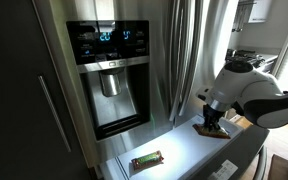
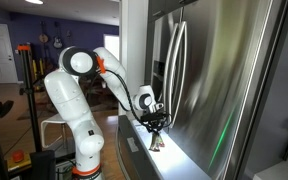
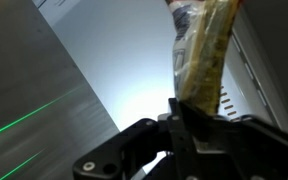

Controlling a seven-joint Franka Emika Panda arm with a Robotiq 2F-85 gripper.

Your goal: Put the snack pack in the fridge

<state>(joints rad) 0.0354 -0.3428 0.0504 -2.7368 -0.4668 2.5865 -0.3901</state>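
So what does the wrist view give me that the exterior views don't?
Wrist only: a close-up of the snack pack pinched in the hand. Exterior views only: the fridge front with its dispenser, the green-edged bar lying in the drawer, and the whole arm. Both: hand and snack pack over the white drawer floor.

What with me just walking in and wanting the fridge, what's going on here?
A robot arm is working at the fridge, whose bottom drawer is pulled out. Its gripper is down low over the drawer's white lining, and the wrist view shows the snack pack apparently clamped between the fingers, not yet let go. A longer green-edged bar already lies in the drawer, apart from the gripper.
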